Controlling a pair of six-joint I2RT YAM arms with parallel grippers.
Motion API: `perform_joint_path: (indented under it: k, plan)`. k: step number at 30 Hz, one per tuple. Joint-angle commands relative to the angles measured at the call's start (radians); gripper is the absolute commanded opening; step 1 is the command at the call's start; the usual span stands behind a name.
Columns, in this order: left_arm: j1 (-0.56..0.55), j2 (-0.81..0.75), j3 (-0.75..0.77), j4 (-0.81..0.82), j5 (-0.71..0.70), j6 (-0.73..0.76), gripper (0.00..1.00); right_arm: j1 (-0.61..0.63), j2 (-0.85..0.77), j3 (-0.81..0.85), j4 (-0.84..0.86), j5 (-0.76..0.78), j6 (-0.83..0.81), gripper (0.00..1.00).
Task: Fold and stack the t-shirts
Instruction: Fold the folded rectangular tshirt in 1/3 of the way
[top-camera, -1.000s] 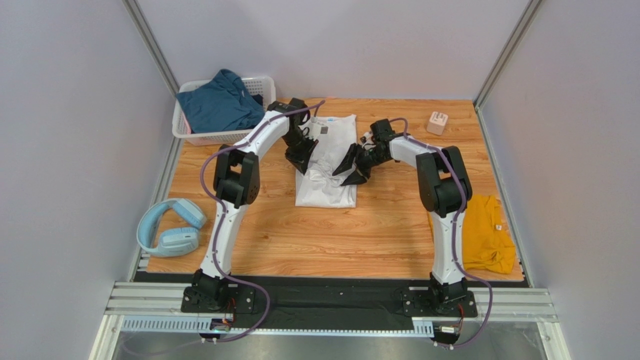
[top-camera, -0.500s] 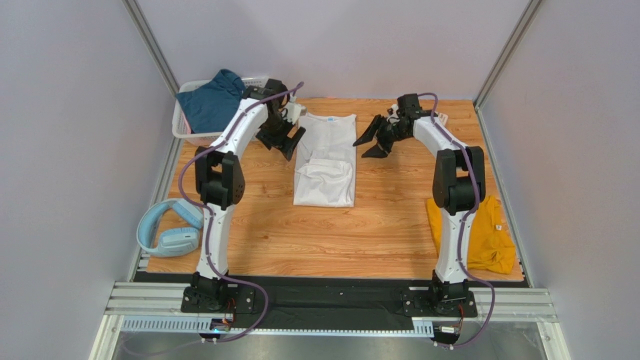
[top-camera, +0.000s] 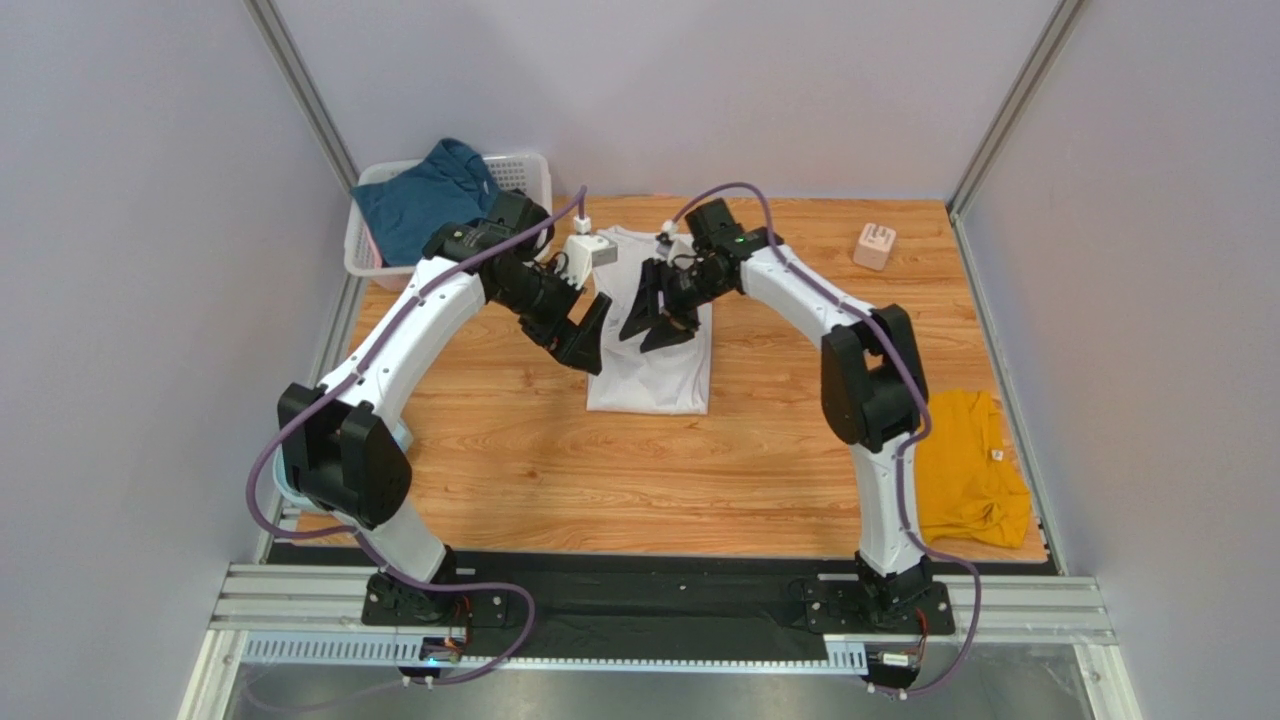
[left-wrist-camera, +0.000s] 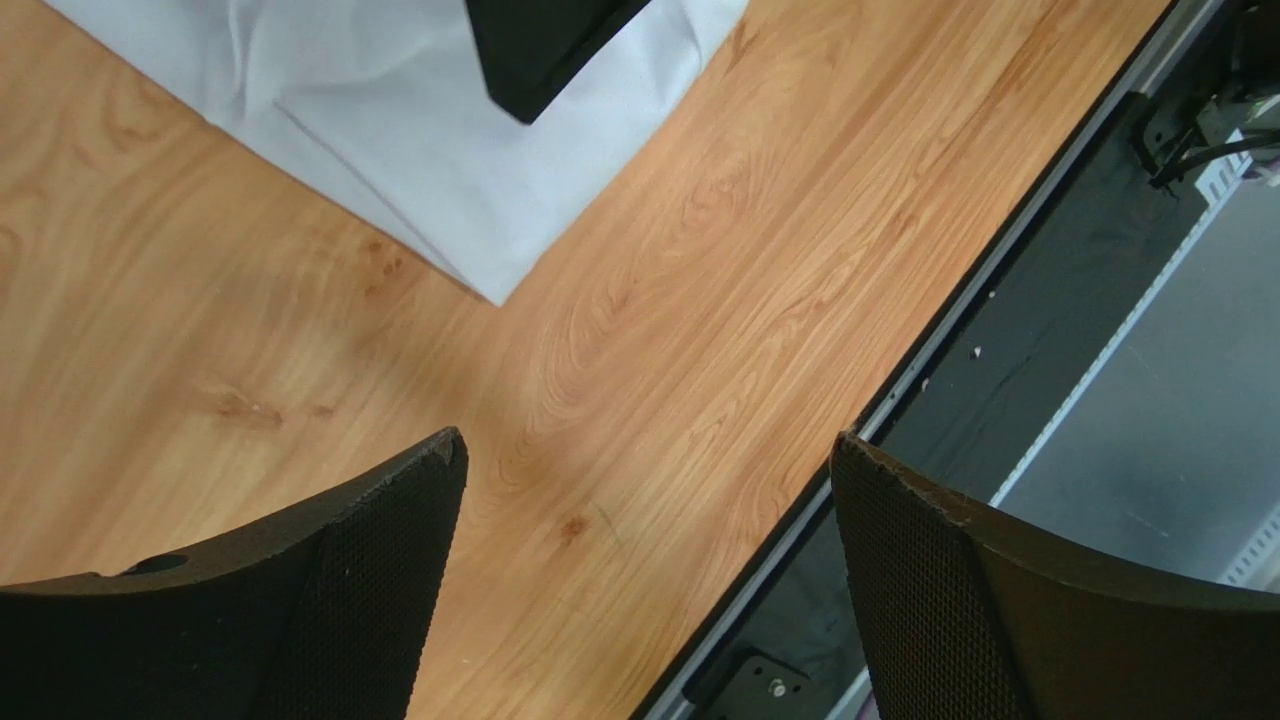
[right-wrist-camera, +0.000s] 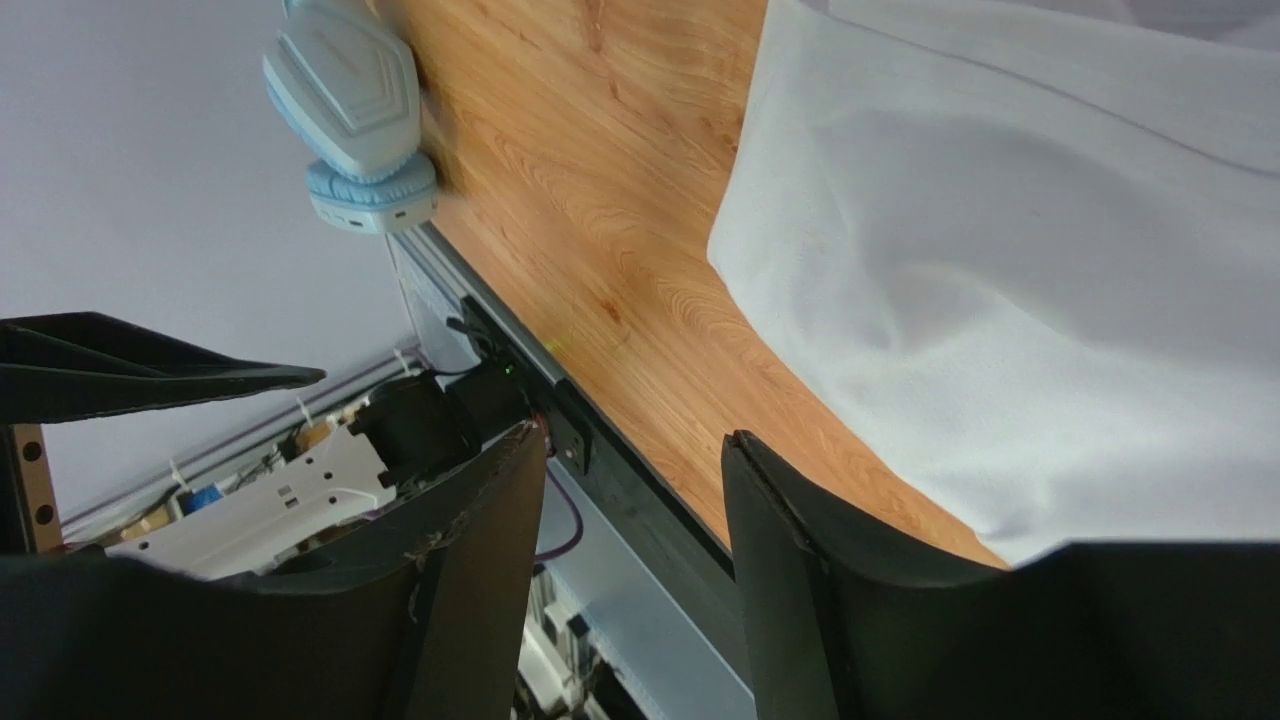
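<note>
A: Item one, white t-shirt (top-camera: 649, 383): part-folded, far-centre of the tabletop (top-camera: 601, 480). Claws?

B: Left claw (left-wrist-camera: 646, 450): jaws wide, empty, at the shirt's left edge. Right claw (right-wrist-camera: 634, 443): jaws parted, nothing between, over the cloth. Likely stationed for the next fold.

A: Other stock?

B: Teal t-shirt (top-camera: 421, 203), heaped in the basket (top-camera: 519, 162), far left. Yellow t-shirt (top-camera: 969, 465), crumpled, near right edge. Headphones (right-wrist-camera: 353, 105), left. Small block (top-camera: 875, 245), far right. None appears to obstruct the fold.

white arms (top-camera: 394, 333) with black joints; purple cables (top-camera: 727, 188) alongside; black mesh-textured fingers (left-wrist-camera: 301, 600)
</note>
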Motion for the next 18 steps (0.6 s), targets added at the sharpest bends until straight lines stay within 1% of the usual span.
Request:
perform_joint_path:
  k: [1, 3, 6, 7, 10, 12, 13, 14, 16, 17, 18]
  plan:
    - [0.025, -0.01, -0.046, 0.058, 0.053, 0.001, 0.96, 0.009, 0.159, 0.114, -0.005, -0.077, 0.006, 0.52]
    - [0.025, -0.023, -0.055, 0.073, 0.065, -0.003, 0.96, 0.006, 0.213, 0.189, -0.007, -0.1, 0.032, 0.52]
    - [0.025, -0.02, -0.049, 0.11, 0.118, -0.025, 0.96, -0.008, 0.322, 0.257, -0.008, -0.117, 0.058, 0.51]
    - [0.019, -0.001, -0.043, 0.116, 0.152, -0.025, 0.96, -0.011, 0.386, 0.298, -0.007, -0.123, 0.064, 0.51]
    - [-0.009, 0.048, -0.023, 0.158, 0.171, -0.03, 0.96, -0.034, 0.489, 0.369, -0.005, -0.152, 0.081, 0.49]
    - [-0.055, 0.107, -0.002, 0.171, 0.171, -0.011, 0.96, -0.042, 0.518, 0.377, 0.01, -0.16, 0.09, 0.49]
    - [-0.079, 0.132, 0.006, 0.17, 0.13, 0.0, 0.96, -0.044, 0.526, 0.362, 0.019, -0.161, 0.093, 0.49]
    - [-0.119, 0.157, 0.023, 0.165, 0.105, 0.009, 0.96, -0.044, 0.528, 0.345, 0.064, -0.178, 0.104, 0.48]
    - [-0.145, 0.233, 0.034, 0.153, 0.068, 0.049, 0.96, -0.044, 0.517, 0.277, 0.13, -0.195, 0.153, 0.48]
    - [-0.16, 0.258, 0.037, 0.152, 0.065, 0.062, 0.96, -0.045, 0.502, 0.256, 0.195, -0.21, 0.173, 0.48]
    - [-0.165, 0.307, 0.04, 0.152, 0.059, 0.063, 0.96, -0.047, 0.498, 0.246, 0.217, -0.218, 0.187, 0.48]
